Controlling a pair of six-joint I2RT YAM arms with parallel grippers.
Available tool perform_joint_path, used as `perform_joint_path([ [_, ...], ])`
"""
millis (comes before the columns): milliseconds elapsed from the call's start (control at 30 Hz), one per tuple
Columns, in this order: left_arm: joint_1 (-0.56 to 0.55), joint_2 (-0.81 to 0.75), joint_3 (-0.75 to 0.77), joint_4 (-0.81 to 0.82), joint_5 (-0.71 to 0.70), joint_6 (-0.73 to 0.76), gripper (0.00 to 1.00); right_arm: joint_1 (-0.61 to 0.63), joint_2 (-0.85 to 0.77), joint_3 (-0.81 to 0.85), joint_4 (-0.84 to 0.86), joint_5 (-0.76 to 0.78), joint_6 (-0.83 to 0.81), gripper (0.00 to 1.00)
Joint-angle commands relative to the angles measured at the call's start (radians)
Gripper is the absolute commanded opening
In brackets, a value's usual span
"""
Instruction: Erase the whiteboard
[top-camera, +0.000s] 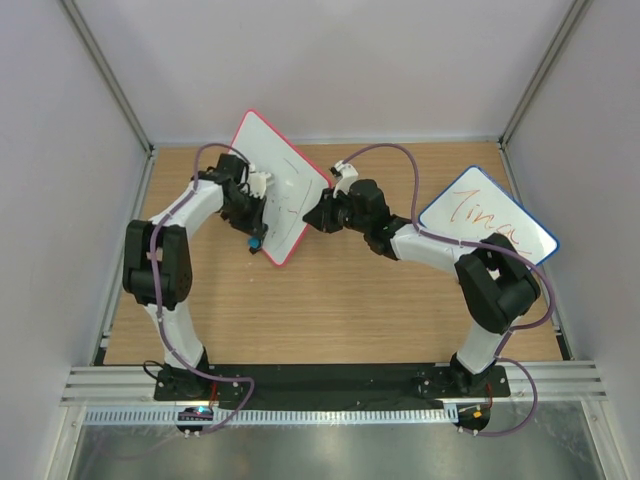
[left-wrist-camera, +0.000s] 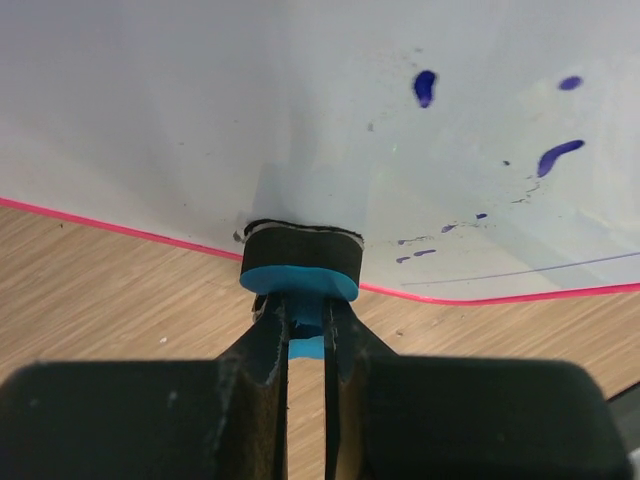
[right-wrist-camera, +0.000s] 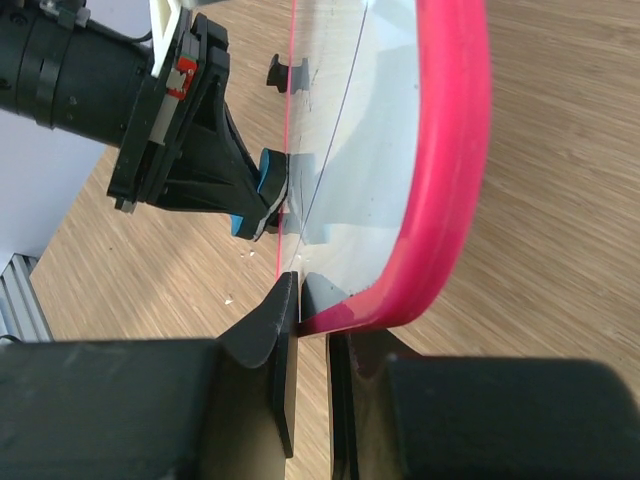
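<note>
Board (top-camera: 285, 185): held tilted over the table, the right gripper (right-wrist-camera: 305, 296) pinched on its red frame. Left gripper (left-wrist-camera: 305, 316): clamped on the eraser (left-wrist-camera: 300, 262), pad against the board near its lower edge.

Risk: your push may twist the board out of that thin pinch. Purple marks (left-wrist-camera: 558, 155) right of the pad are unwiped.

Surface: wood table (top-camera: 330, 310), grey walls around the board, and a blue-framed board (top-camera: 485, 215) to its right.

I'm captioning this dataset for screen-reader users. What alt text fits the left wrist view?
The left claw grips a round blue eraser with a black pad, pressed against the red-framed whiteboard. Purple ink marks dot its upper right; the wooden table lies below.
</note>
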Motion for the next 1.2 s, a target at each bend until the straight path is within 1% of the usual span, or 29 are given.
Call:
perform_joint_path([
  [0, 0.050, 0.100, 0.089, 0.108, 0.094, -0.022, 0.00, 0.026, -0.016, -0.019, -0.100, -0.010, -0.150, 0.01],
  [67, 0.091, 0.126, 0.127, 0.104, 0.069, -0.029, 0.00, 0.026, -0.019, -0.020, -0.100, -0.011, -0.152, 0.01],
  [133, 0.136, 0.155, 0.188, 0.101, 0.009, -0.023, 0.00, 0.028, -0.017, -0.022, -0.100, -0.011, -0.150, 0.01],
  [267, 0.175, 0.192, 0.274, 0.086, -0.063, 0.017, 0.00, 0.026, -0.016, -0.023, -0.095, -0.015, -0.146, 0.01],
  [400, 0.195, 0.203, 0.328, 0.104, -0.045, 0.023, 0.00, 0.026, -0.013, -0.023, -0.092, -0.015, -0.144, 0.01],
  [533, 0.204, 0.182, 0.321, 0.163, 0.021, -0.019, 0.00, 0.026, -0.011, -0.023, -0.094, -0.012, -0.146, 0.01],
  [567, 0.206, 0.171, 0.316, 0.199, 0.015, -0.028, 0.00, 0.028, -0.013, -0.023, -0.095, -0.012, -0.144, 0.01],
  [633, 0.206, 0.174, 0.324, 0.216, -0.018, -0.046, 0.00, 0.028, -0.011, -0.023, -0.097, -0.012, -0.144, 0.01],
  [667, 0.206, 0.194, 0.353, 0.215, -0.069, -0.046, 0.00, 0.026, -0.014, -0.025, -0.097, -0.012, -0.146, 0.01],
  [700, 0.206, 0.206, 0.376, 0.189, -0.086, -0.045, 0.00, 0.028, -0.016, -0.026, -0.098, -0.010, -0.146, 0.01],
  [767, 0.243, 0.229, 0.412, 0.172, -0.101, -0.054, 0.00, 0.026, -0.021, -0.028, -0.097, -0.010, -0.147, 0.01],
  [867, 0.284, 0.244, 0.396, 0.216, -0.049, -0.103, 0.00, 0.028, -0.013, -0.026, -0.097, -0.007, -0.149, 0.01],
  [900, 0.293, 0.237, 0.385, 0.260, -0.023, -0.120, 0.00, 0.026, -0.011, -0.026, -0.097, -0.010, -0.146, 0.01],
  [967, 0.292, 0.232, 0.367, 0.298, -0.021, -0.131, 0.00, 0.028, -0.002, -0.025, -0.090, -0.013, -0.141, 0.01],
  [1067, 0.281, 0.252, 0.380, 0.272, -0.080, -0.118, 0.00, 0.026, -0.002, -0.022, -0.090, -0.012, -0.139, 0.01],
  [1167, 0.281, 0.254, 0.356, 0.259, -0.077, -0.105, 0.00, 0.026, -0.004, -0.019, -0.095, -0.007, -0.141, 0.01],
])
